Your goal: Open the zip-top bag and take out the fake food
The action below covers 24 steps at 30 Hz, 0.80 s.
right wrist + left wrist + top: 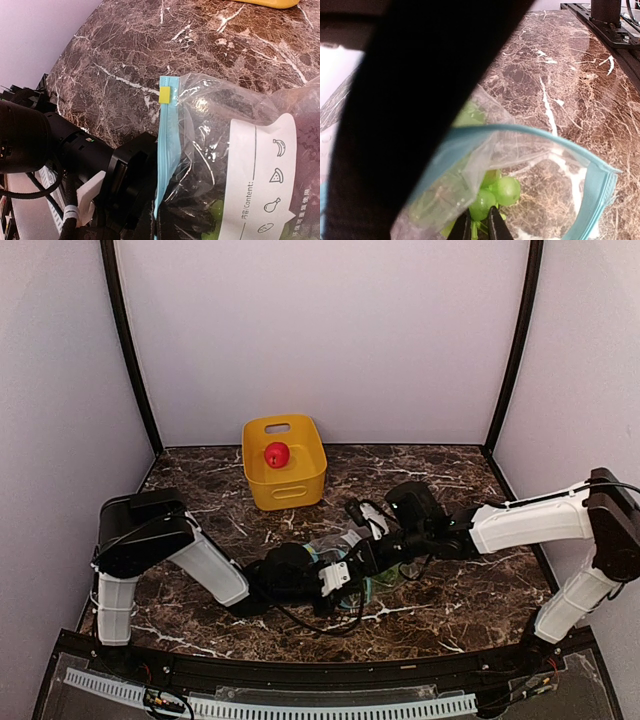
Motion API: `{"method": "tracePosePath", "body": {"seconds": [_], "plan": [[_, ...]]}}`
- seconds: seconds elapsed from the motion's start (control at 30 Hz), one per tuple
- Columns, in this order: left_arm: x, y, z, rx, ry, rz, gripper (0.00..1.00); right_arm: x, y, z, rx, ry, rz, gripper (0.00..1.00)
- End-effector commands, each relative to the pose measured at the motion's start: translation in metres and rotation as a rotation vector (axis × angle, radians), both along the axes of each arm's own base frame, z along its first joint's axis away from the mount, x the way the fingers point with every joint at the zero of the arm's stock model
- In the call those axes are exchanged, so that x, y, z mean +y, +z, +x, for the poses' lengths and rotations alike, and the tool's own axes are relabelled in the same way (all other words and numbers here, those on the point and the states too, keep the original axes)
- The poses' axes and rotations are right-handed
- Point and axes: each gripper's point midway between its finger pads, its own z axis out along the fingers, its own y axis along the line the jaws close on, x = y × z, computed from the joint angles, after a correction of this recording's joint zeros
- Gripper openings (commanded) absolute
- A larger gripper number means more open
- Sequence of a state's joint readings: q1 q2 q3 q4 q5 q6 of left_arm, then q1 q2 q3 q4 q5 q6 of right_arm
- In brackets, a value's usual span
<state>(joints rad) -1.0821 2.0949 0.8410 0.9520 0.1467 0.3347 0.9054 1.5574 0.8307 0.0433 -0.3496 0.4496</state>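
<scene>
Left pincer [479, 227], deep in the mouth of the bag [540, 134], is nearly closed, nipping the grapes [496, 192] by the stem. The bunch lies just ahead of its tips, placed to be drawn out. Right pincer [368, 552], facing it, is clamped shut, on the bag's zipper edge, propping the mouth agape. Well beyond both, the red fruit [277, 454] lies in the bin [300, 490].
</scene>
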Motion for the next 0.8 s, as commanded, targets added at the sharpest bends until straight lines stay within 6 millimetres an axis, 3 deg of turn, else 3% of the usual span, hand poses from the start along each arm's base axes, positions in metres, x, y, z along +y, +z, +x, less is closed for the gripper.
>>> {"method": "tracePosePath", "body": {"seconds": [0.0,0.17,0.57,0.77], "plan": [[0.018,-0.004,0.004,0.028,0.063,0.064,0.07,0.011,0.026,-0.011,-0.048,0.056,0.076,0.0],[0.024,0.022,0.002,0.008,0.072,0.021,0.01,0.008,0.025,-0.009,-0.056,0.046,0.061,0.0],[0.038,0.066,-0.02,-0.027,0.046,-0.001,0.01,0.01,0.013,-0.006,-0.043,0.046,0.045,0.0],[0.051,0.077,-0.027,-0.01,0.051,0.006,0.01,0.009,0.01,-0.001,-0.044,0.029,0.025,0.0]]}}
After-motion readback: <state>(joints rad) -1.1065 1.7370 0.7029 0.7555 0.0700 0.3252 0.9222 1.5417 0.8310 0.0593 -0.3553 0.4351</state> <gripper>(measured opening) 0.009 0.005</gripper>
